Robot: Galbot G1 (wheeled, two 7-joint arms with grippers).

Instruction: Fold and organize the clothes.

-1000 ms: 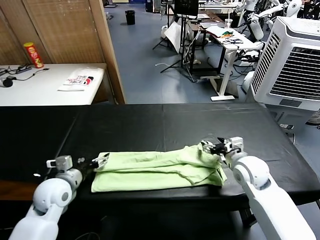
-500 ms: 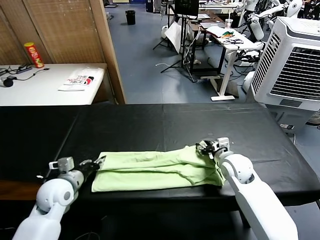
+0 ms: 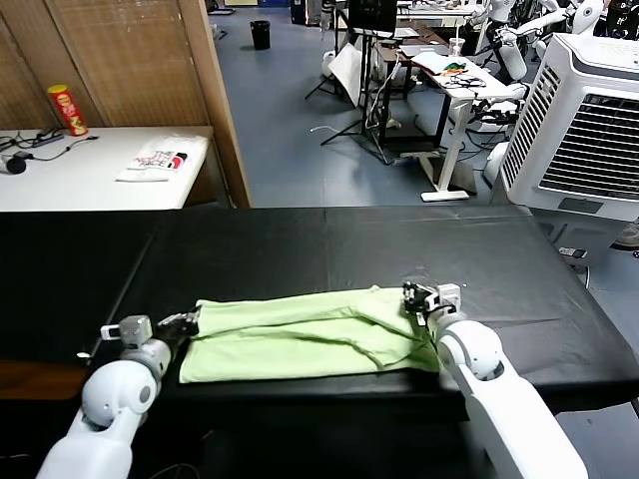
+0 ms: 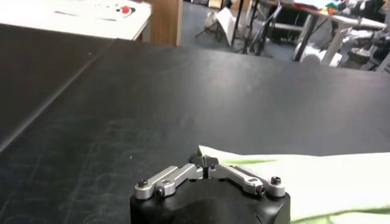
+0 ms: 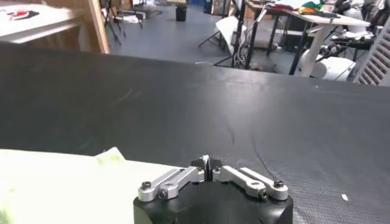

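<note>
We see the shirt [image 3: 305, 334] lying as a long pale-green band across the lower middle of the head view, on the black worktop [image 3: 300, 249], near its front edge. Its cloth is folded over on itself, with creases bunching toward its right end.

The left claw [image 3: 188, 321] sits at the lower left of the frame, at the shirt's left end. In the left wrist view the left claw [image 4: 206, 162] is drawn together at the corner of the green cloth [image 4: 317, 179], pinching its edge.

The right claw [image 3: 412, 295] sits right of centre in the lower part of the head view, at the shirt's upper right end. In the right wrist view the right claw [image 5: 206, 163] has its tips brought together above the black surface, with the green fabric [image 5: 61, 189] just beside it; we cannot tell whether any cloth is caught between them.

At the upper left of the head view, a white table [image 3: 70, 175] carries a red can [image 3: 67, 109] and a white printed packet [image 3: 155, 160].
</note>
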